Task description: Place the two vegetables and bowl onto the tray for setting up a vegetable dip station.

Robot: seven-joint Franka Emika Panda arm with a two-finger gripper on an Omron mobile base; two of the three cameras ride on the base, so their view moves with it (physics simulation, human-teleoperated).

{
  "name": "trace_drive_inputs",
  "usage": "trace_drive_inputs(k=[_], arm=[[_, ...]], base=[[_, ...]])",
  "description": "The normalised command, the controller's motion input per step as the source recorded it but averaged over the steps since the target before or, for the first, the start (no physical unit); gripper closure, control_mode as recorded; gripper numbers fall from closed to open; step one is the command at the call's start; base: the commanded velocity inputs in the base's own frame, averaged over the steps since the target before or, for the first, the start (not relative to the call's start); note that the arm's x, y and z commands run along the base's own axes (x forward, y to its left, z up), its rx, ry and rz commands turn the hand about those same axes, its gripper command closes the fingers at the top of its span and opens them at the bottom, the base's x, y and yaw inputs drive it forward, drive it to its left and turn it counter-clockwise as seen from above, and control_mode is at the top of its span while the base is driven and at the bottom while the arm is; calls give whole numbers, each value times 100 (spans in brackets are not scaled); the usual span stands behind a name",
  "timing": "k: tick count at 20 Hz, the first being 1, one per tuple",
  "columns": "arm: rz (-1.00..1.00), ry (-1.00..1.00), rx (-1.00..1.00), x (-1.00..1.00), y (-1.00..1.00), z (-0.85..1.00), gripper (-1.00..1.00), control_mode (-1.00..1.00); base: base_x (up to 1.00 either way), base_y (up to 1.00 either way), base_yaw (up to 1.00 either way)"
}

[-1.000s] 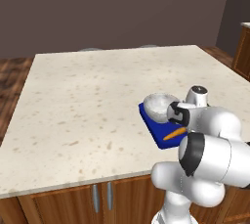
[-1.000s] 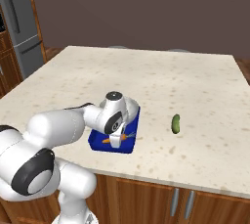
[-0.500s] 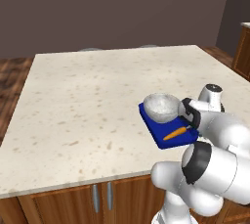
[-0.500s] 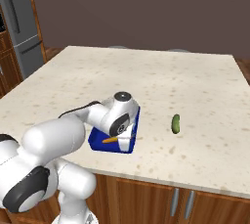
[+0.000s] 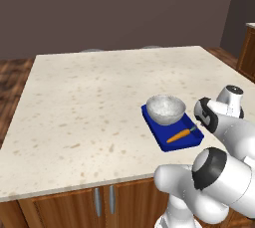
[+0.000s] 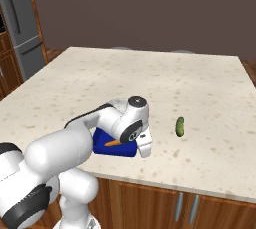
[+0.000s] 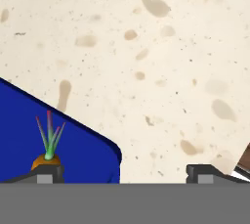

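Observation:
The blue tray (image 5: pixel 192 137) lies near the counter's front right, in the left base view. The speckled whitish bowl (image 5: pixel 165 109) stands on its far half and the orange carrot (image 5: pixel 179 135) lies on its near half. In the hand view a corner of the tray (image 7: pixel 78 152) and the carrot's green top (image 7: pixel 49 135) show at lower left. The dark green cucumber (image 6: pixel 180 126) lies on the bare counter, right of the tray (image 6: pixel 102 139). My gripper (image 6: pixel 145 146) hangs open and empty just past the tray's right edge, between tray and cucumber.
The pale speckled counter (image 6: pixel 200 88) stretches wide behind and to the left of the tray. Its front edge runs close below the tray, with wooden cabinet doors (image 5: pixel 99 202) underneath. A grey fridge (image 6: pixel 20 28) stands at the far left.
The hand has swung off the tray toward the cucumber's side, uncovering the bowl and carrot in the left base view. The jaws stay open. Bowl, carrot and cucumber have not moved.

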Motion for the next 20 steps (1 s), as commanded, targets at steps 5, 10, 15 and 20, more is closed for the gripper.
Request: trace_drive_inputs(k=[5,10,15,20], arm=[[43,2,0,10,-32,19,-100,-100],[37,1,-1,25,-28,14,-100,-100],[21,1,-5,39,-24,9,-100,-100],[19,0,-6,44,-20,4,-100,-100]], base=[[0,0,0],[0,0,0],[0,0,0],[0,0,0]])
